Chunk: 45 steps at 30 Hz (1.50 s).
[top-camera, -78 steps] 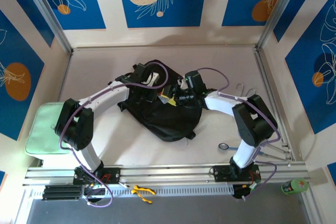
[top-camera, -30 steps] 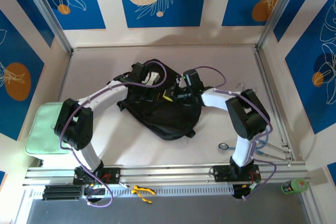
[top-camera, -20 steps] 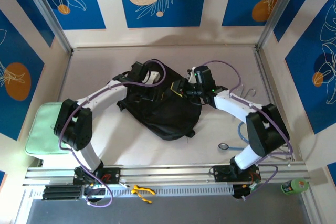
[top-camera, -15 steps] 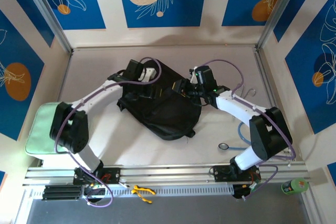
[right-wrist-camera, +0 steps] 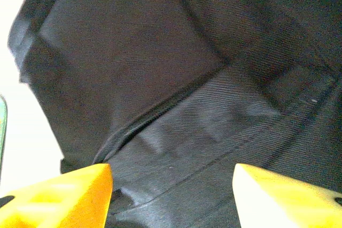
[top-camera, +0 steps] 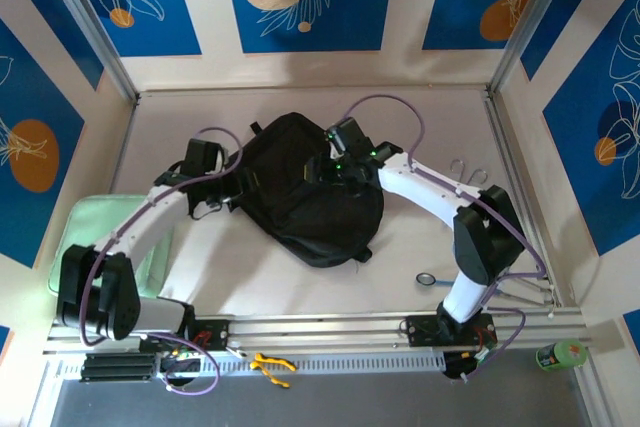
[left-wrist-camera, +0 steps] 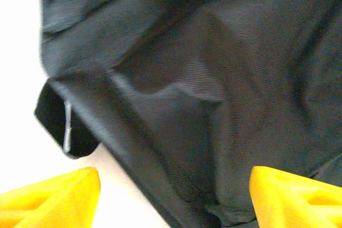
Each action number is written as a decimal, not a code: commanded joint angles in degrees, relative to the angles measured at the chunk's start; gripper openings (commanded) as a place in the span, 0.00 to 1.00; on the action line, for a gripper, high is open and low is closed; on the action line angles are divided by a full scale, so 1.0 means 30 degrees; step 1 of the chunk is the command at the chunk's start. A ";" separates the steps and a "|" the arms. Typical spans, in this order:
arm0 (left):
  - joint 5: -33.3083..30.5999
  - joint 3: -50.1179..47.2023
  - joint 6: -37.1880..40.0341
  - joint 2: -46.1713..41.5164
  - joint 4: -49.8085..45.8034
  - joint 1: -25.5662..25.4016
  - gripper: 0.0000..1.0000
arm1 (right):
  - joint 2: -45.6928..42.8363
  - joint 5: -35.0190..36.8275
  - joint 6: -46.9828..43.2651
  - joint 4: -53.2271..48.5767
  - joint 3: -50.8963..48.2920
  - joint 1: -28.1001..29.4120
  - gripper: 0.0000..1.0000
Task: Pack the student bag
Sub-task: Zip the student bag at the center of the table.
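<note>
A large black soft fabric backpack (top-camera: 305, 197) lies on the bench (top-camera: 430, 127). Both are spread: left hand (left-wrist-camera: 173, 198) at its left edge, right hand (right-wrist-camera: 171, 196) above it.

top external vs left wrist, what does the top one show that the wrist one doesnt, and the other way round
Top external: the whole black backpack lying on the table, the left arm and right arm reaching to either side of it, and a green pad at the table's left edge.

Left wrist: close detail, with the left gripper open, its yellow fingertips wide apart, a fold in the fabric, and a dark tab with a pale stripe.

Both: the backpack's black fabric and the pale table.
</note>
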 commanded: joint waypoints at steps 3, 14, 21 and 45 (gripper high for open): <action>0.0800 -0.1000 -0.1078 -0.1640 0.0741 0.1820 0.80 | 0.1182 -0.0552 -0.7355 -0.3000 0.2874 0.1427 0.60; -0.0530 -0.1547 -0.0600 -0.3458 0.0104 0.3828 1.00 | 0.5897 -0.2180 -1.0960 -0.6378 0.8542 0.3929 0.59; -0.0362 -0.1730 -0.0665 -0.3637 0.0013 0.4236 1.00 | 0.7844 -0.1667 -1.2557 -0.6725 1.0230 0.4760 0.55; 0.0110 -0.1800 -0.0842 -0.3359 0.0209 0.4308 1.00 | 0.9812 0.1310 -1.2563 -0.7263 1.1202 0.4714 0.29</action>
